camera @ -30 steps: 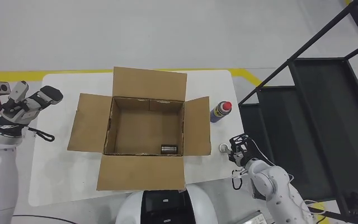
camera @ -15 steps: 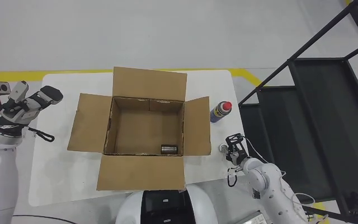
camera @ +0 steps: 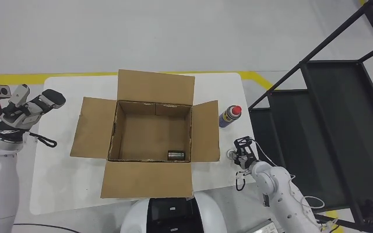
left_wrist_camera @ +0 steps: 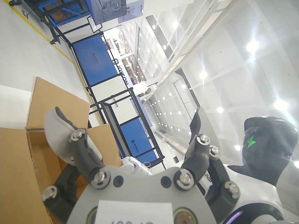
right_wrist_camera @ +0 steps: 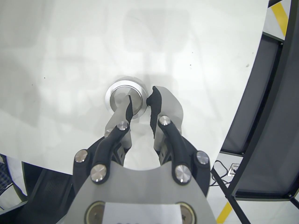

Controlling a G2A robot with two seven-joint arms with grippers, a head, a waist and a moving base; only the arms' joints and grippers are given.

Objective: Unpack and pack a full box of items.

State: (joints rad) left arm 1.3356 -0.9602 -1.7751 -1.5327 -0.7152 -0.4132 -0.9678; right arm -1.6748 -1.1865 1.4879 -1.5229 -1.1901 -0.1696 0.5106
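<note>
Cardboard box [camera: 93, 131] stands open in the middle of the white surface [camera: 58, 175], all four flaps folded out. It is nearly empty: one small metal cylinder [camera: 176, 155] lies on its floor by the near wall. Two more items are out on the surface past the box's right flap. A spray can [camera: 231, 115] with a red cap is toward the far side, and a short metal ring [right_wrist_camera: 121, 94] is nearer the front edge.

The right hand [right_wrist_camera: 140, 103] is down at that ring. Its jaws are only narrowly parted and straddle the ring's wall. One fingertip [right_wrist_camera: 129, 109] dips inside the ring and the other sits just outside, at the rim. A gap shows between the pads, so I judge that the wall is not clamped.

The left hand [left_wrist_camera: 126, 122] hangs beyond the box's left flap, jaws spread wide and holding nothing.

The step looks like the handling of the ring. I cannot settle whether it is being set down in unpacking or taken up for packing.

- **If it is a pick:** the pads must close squarely on the thin wall. The ring should then rise straight up before it is carried over the right flap and lowered inside, clear of the cylinder.
- **If it is a release:** the hand should lift straight up so the inner finger does not drag the ring toward the nearby edge.
</note>
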